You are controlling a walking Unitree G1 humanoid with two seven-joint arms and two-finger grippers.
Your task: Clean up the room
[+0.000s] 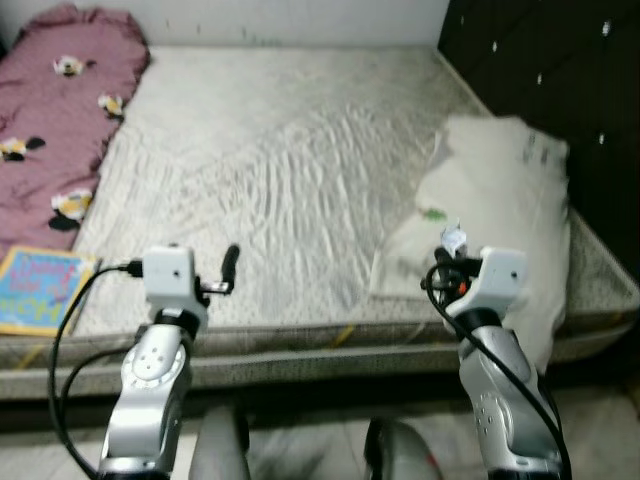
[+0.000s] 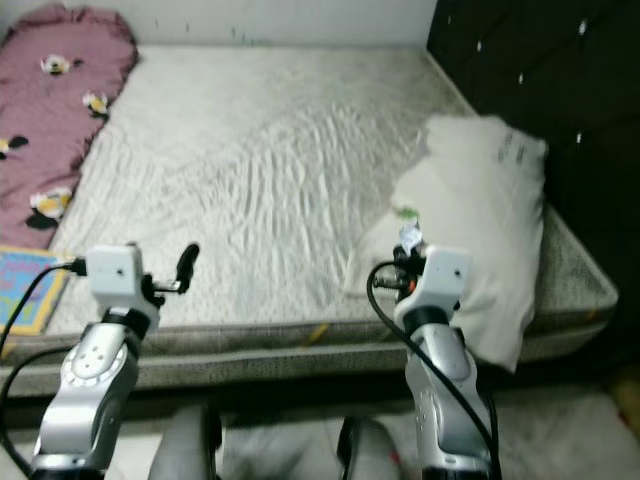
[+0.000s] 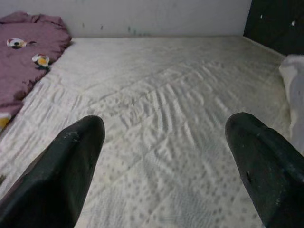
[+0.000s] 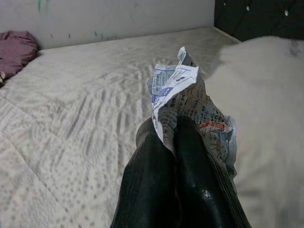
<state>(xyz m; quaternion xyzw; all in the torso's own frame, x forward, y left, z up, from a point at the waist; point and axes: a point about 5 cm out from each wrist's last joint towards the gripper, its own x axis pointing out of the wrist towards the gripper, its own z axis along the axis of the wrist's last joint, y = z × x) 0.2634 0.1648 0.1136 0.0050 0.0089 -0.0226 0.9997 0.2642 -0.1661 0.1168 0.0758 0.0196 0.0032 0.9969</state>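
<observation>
A crumpled printed paper wrapper point(image 4: 190, 102) is pinched between the two black fingers point(image 4: 156, 166) of my right gripper point(image 1: 452, 250), which is shut on it near the bed's front edge, beside the white pillow point(image 1: 500, 190). My left gripper point(image 3: 166, 147) is open above the front left of the mattress point(image 1: 290, 170), its fingers point(image 1: 230, 265) spread wide with nothing between them.
A maroon blanket with flower prints point(image 1: 55, 110) lies along the bed's left side, and a colourful book point(image 1: 35, 290) sits at the front left corner. A dark tufted headboard point(image 1: 560, 80) stands on the right. The bed's front edge point(image 1: 300, 350) is close below me.
</observation>
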